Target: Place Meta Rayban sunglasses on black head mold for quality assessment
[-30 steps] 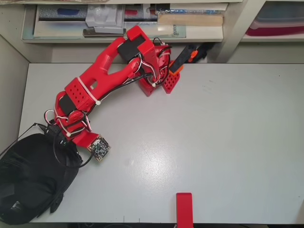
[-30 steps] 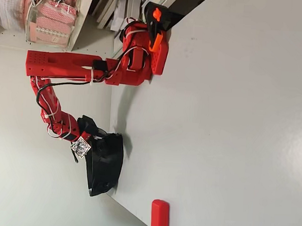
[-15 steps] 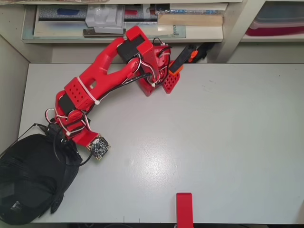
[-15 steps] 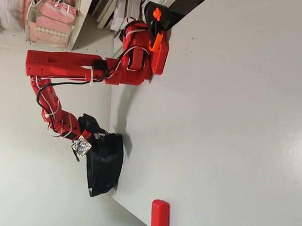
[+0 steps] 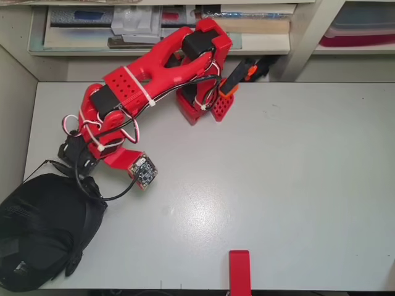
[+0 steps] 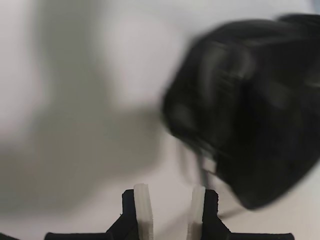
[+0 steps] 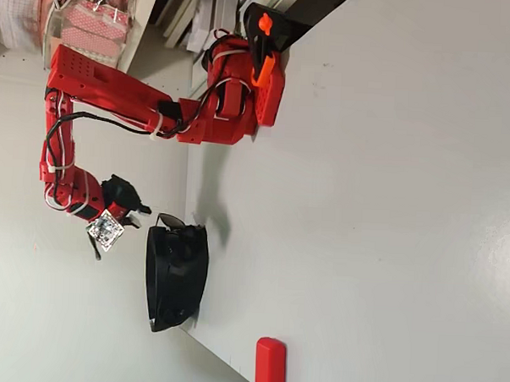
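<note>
Currently: gripper [image 6: 170, 188] lifted off the head mold [image 5: 43, 231], on the side toward the arm's base. Pale fingers [image 6: 142, 205] apart, nothing between them.

Sunglasses [image 7: 176, 225] — thin dark frame resting on the head mold's end nearest the gripper, just beside the gripper, seemingly not touching it. Long axis too fine to tell.

Overhead view: frame lost among black fabric and looping cable. Wrist view: blurred, head mold up and right of the fingers, glasses indistinct.

Placement judged done — a clear retreat away from the head mold probably next.
</note>
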